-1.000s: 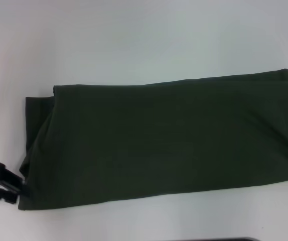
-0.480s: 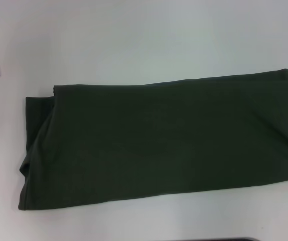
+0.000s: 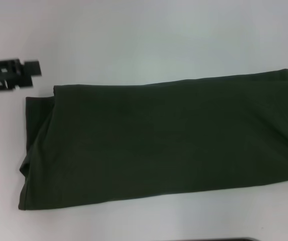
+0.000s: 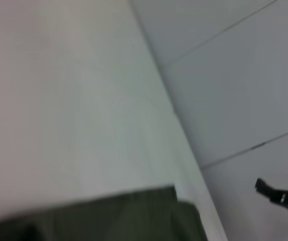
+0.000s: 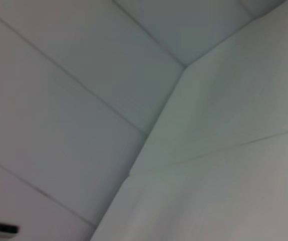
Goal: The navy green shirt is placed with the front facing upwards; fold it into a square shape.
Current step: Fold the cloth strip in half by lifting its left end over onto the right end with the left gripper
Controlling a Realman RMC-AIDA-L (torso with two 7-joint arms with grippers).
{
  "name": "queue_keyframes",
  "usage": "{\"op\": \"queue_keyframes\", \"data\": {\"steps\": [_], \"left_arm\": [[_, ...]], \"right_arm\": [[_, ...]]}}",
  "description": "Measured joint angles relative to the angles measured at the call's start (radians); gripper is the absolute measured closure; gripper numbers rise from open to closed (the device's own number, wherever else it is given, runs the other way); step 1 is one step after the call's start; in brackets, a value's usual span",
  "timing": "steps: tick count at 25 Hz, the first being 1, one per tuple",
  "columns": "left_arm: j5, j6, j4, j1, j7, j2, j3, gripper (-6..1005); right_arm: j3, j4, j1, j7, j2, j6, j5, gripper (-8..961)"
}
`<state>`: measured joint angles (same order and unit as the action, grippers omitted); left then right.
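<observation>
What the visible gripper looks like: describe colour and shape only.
Only the left gripper shows in the head view: black, angular and blocky, with small pale marks on its body and a grey part behind it. No cables are visible. The right gripper is out of view.

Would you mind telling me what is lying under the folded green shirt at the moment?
The navy green shirt lies flat on the white table. At its left end, lower layers of its own fabric peek out. Anything else beneath is covered and cannot be seen.

A plain white table (image 3: 149, 40) meets pale panelled walls (image 4: 244, 90) beyond its edge.
</observation>
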<state>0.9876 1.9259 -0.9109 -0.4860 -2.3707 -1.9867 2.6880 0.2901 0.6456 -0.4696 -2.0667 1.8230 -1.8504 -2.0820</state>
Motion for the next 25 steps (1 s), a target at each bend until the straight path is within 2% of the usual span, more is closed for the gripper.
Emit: {"op": "queue_keyframes", "data": {"steps": [2, 5, 8, 14, 18, 25], "left_arm": [[-0.006, -0.004, 0.055, -0.003, -0.044, 0.021, -0.060, 172], [-0.012, -0.012, 0.100, -0.008, -0.063, 0.025, -0.108, 173], [-0.039, -0.052, 0.138, -0.016, -0.070, 0.017, -0.143, 174], [-0.082, -0.175, 0.224, -0.045, -0.079, -0.003, -0.196, 176], [-0.120, -0.230, 0.232, -0.058, -0.096, -0.016, -0.219, 177], [-0.186, -0.294, 0.234, -0.065, -0.136, -0.019, -0.231, 178]], "right_arm": [[0.011, 0.004, -0.004, -0.002, 0.004, -0.029, -0.009, 56], [0.054, 0.005, -0.005, -0.007, 0.009, -0.055, -0.033, 64], [0.091, 0.005, 0.000, -0.002, 0.024, -0.036, -0.071, 75], [0.101, 0.005, 0.012, 0.019, 0.051, 0.006, -0.100, 87], [0.101, 0.004, 0.018, 0.021, 0.058, 0.009, -0.100, 86], [0.095, 0.003, 0.028, 0.021, 0.059, 0.005, -0.099, 86]]}}
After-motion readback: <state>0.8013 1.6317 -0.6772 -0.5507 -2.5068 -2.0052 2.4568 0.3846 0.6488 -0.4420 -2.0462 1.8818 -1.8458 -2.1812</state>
